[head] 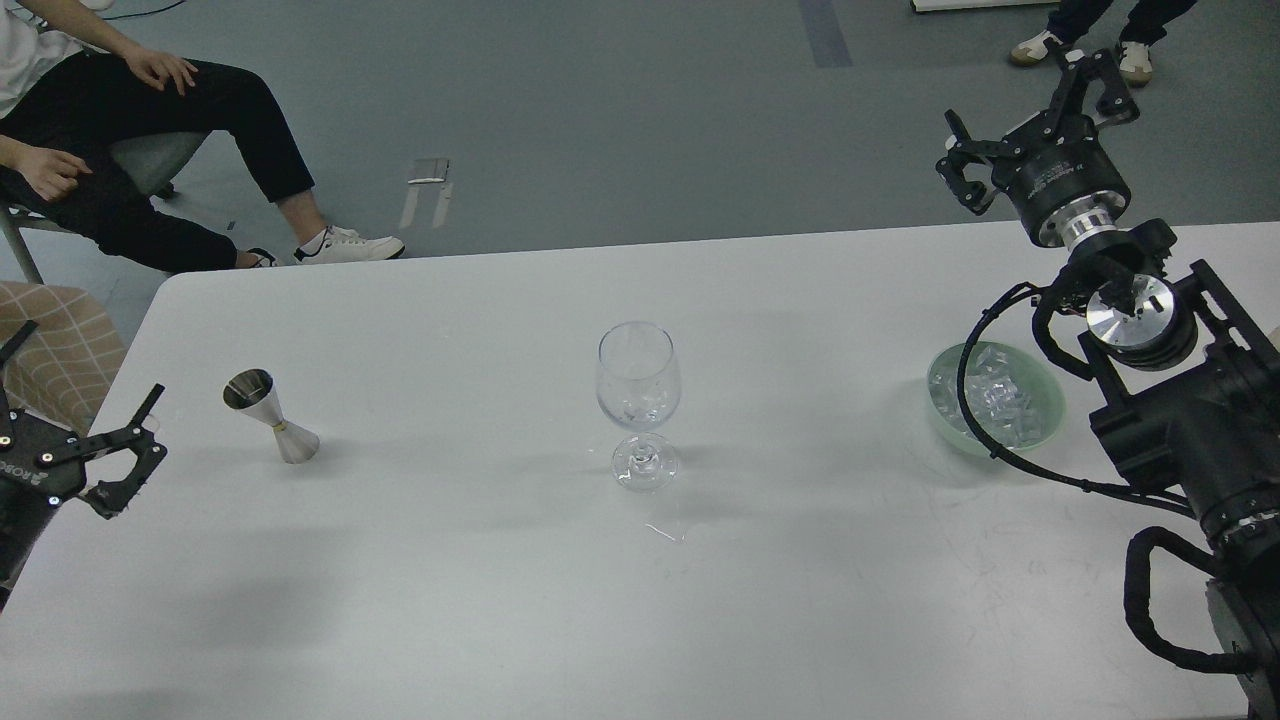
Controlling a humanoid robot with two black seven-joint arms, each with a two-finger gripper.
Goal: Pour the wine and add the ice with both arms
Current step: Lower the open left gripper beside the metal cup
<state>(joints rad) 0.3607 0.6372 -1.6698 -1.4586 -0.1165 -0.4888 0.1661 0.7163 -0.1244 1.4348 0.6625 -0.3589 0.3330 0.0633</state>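
Observation:
A clear wine glass [638, 400] stands upright at the table's middle, with nothing in its bowl. Ice fills a pale green bowl [1045, 425] at the right, partly behind my right arm's cable. A steel jigger [268, 415] stands at the left. My left gripper [90, 365] is open and empty at the table's left edge, left of the jigger. My right gripper [1035, 125] is open and empty, raised beyond the table's far right edge, above and behind the bowl.
A white table [450, 600] carries everything, with a small wet streak [665, 530] in front of the glass. A seated person [150, 110] is beyond the far left corner and a chequered chair [60, 345] is at the left. Feet [1040, 45] show at the top right.

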